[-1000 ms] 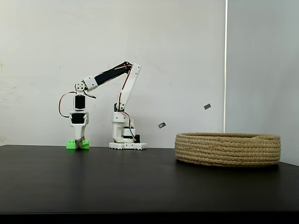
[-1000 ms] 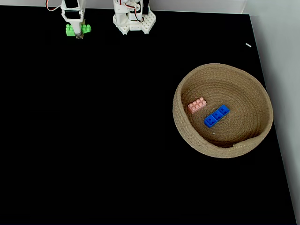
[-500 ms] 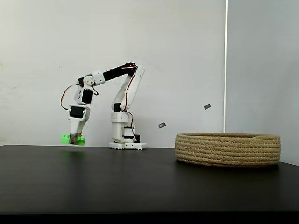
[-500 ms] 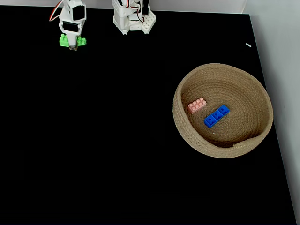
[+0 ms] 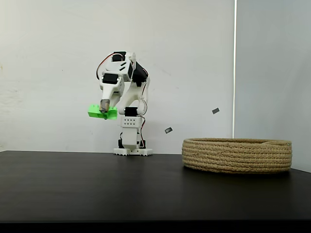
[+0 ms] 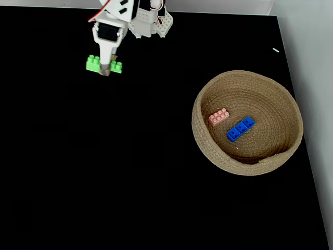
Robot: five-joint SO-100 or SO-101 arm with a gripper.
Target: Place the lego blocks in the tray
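Nearest you in the side fixed view lay the bare black worktop [image 5: 146, 189], and on it to the right sat the tray [image 5: 237, 155], low and wide, its coiled tan wall well apart from the arm. From above, the tray [image 6: 208, 151] already held the pink brick [image 6: 218, 116] and, just beside it, the blue brick [image 6: 241, 128], both lying flat on its floor, the pink one studs up, the blue one hollow side up. Farther back, your pincer [image 5: 103, 109] was clenched on the green brick [image 5: 95, 110], holding it high above the worktop and tilted a little; in the view from above the pincer [image 6: 106, 69] crossed the green brick [image 6: 93, 63] at its middle, studs showing on either side. It was a bright, small, hard piece, and the grip looked narrow, so you probably did best to keep the pincer firmly clenched and swing smoothly toward the tray, without jerks that could twist the brick loose. Since the brick already seemed to hang well above the rim, you needed mainly to carry it over the open floor, clear of the two bricks inside, and lower it before letting go.
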